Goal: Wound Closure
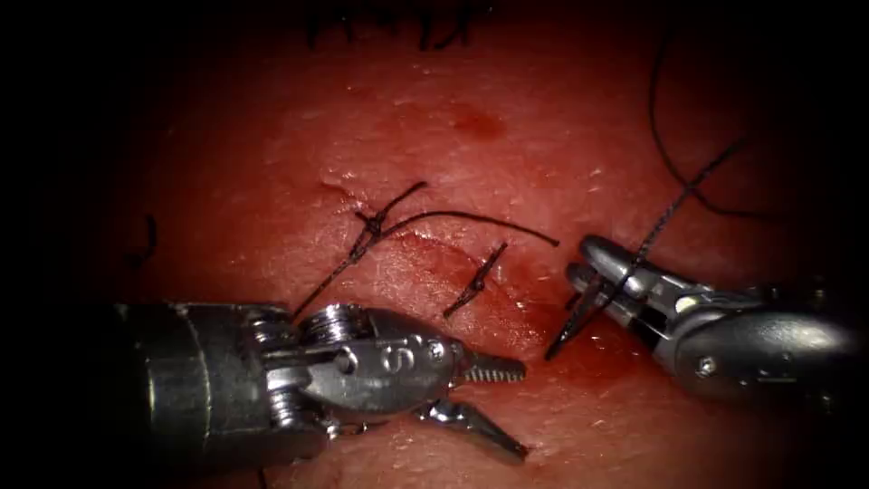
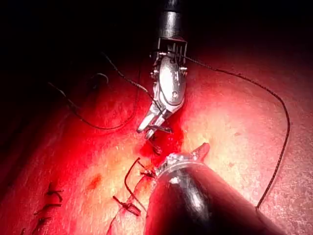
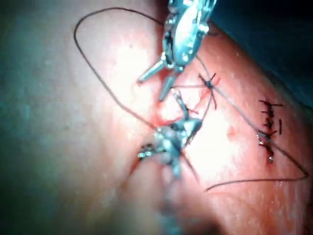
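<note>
Two needle-driver tools work over a piece of red, wet tissue [image 1: 543, 118] with a cut [image 1: 453, 272] running across its middle.

The left pincer [image 1: 507, 407] comes in from the left side of the endoscope view. Its two jaws are spread wide apart and hold nothing; they hover just below the cut, near its right end.

The right pincer [image 1: 593, 272] comes in from the right. Its jaws are slightly open under the thread [image 1: 665, 213], which crosses them, runs up and away to the right above the tool, and ends in a short tail [image 1: 566, 330] that points down toward the tissue below the jaws.

Two knotted stitches sit on the cut. The first knot [image 1: 369, 226] lies toward the left, with three thread ends fanning out from it, one long end sweeping right. The second stitch [image 1: 475, 282] is a shorter dark one, between the first knot and the right pincer.

A row of older dark stitches [image 1: 389, 23] lies at the far edge of the tissue; their number cannot be counted. I cannot make out the needle.
</note>
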